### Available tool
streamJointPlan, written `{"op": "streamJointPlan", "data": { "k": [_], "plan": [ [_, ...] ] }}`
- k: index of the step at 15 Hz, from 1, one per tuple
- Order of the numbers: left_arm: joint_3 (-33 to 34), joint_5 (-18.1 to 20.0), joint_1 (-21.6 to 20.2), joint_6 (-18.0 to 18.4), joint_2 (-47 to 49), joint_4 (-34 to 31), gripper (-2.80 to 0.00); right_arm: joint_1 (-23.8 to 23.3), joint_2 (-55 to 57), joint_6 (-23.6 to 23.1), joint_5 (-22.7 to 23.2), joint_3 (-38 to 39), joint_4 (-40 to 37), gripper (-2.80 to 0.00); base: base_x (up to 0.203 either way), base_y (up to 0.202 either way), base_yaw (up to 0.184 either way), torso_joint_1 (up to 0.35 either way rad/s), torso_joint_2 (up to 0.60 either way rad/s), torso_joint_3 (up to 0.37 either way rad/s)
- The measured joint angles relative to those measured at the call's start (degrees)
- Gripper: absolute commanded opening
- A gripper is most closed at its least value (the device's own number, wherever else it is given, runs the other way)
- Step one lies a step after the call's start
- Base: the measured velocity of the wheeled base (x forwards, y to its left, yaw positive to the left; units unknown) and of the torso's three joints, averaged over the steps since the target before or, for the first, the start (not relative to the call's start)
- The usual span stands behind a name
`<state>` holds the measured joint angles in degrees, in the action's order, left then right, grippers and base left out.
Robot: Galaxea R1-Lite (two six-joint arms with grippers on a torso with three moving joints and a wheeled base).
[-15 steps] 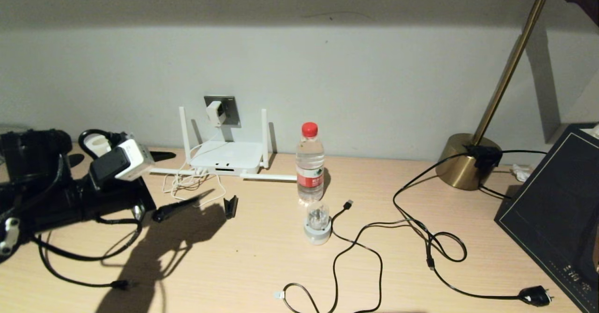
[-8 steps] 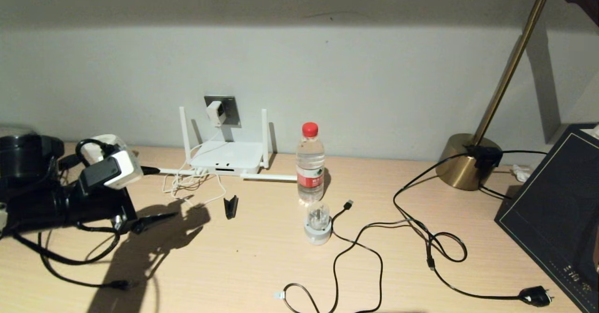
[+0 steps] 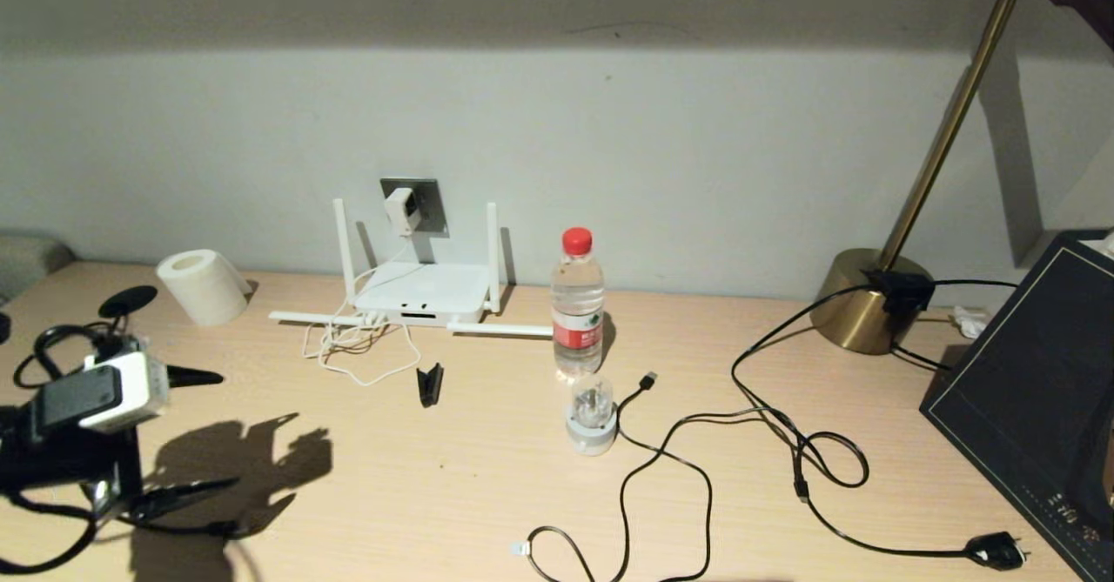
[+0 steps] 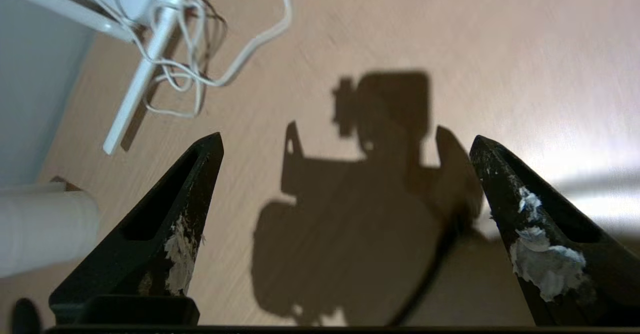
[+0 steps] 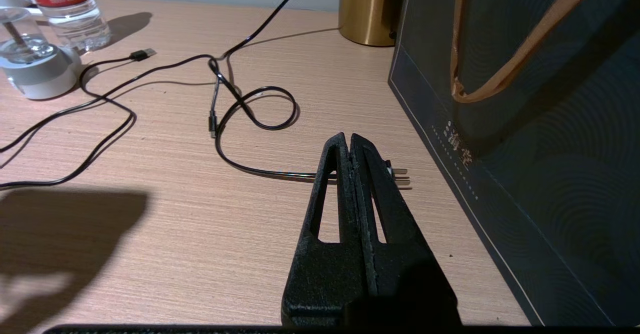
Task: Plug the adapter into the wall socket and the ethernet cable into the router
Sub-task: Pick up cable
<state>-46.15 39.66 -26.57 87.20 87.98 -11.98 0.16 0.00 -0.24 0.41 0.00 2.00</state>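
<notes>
The white adapter (image 3: 400, 210) sits in the grey wall socket (image 3: 421, 197), and its thin white cord hangs down to the router (image 3: 424, 293). The router lies flat against the wall with two antennas up and two flat on the desk; one antenna (image 4: 135, 89) shows in the left wrist view. The ethernet cable's clear-tipped plug (image 3: 520, 549) lies loose at the desk's front edge. My left gripper (image 3: 224, 430) (image 4: 345, 139) is open and empty, low over the desk's front left, far from the router. My right gripper (image 5: 346, 137) is shut on nothing, above a black mains plug (image 5: 400, 174).
A paper roll (image 3: 202, 286) lies left of the router. A black clip (image 3: 429, 384), a water bottle (image 3: 576, 304) and a round clear plug piece (image 3: 591, 415) stand mid-desk. Black cables (image 3: 796, 451) loop to the right. A brass lamp base (image 3: 862, 299) and a dark bag (image 3: 1036, 391) are at the right.
My left arm has drawn back from beside the router toward the front left of the desk, uncovering the paper roll. Its jaws stayed open. The right gripper's state has not changed.
</notes>
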Motion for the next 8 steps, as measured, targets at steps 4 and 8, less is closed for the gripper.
{"op": "streamJointPlan", "data": {
  "k": [4, 8],
  "plan": [
    [-4.73, -0.10, -7.12, 23.27, 0.12, -17.67, 0.00, 0.02, 0.00, 0.00, 0.00, 0.00, 0.00, -2.80, 0.000, 0.000, 0.000, 0.000, 0.00, 0.000],
    [-8.44, -4.87, -5.97, 25.79, 1.98, -18.06, 0.00, 0.00, 0.00, 0.02, 0.00, 0.00, -0.01, -2.80, 0.000, 0.000, 0.000, 0.000, 0.00, 0.000]
  ]
}}
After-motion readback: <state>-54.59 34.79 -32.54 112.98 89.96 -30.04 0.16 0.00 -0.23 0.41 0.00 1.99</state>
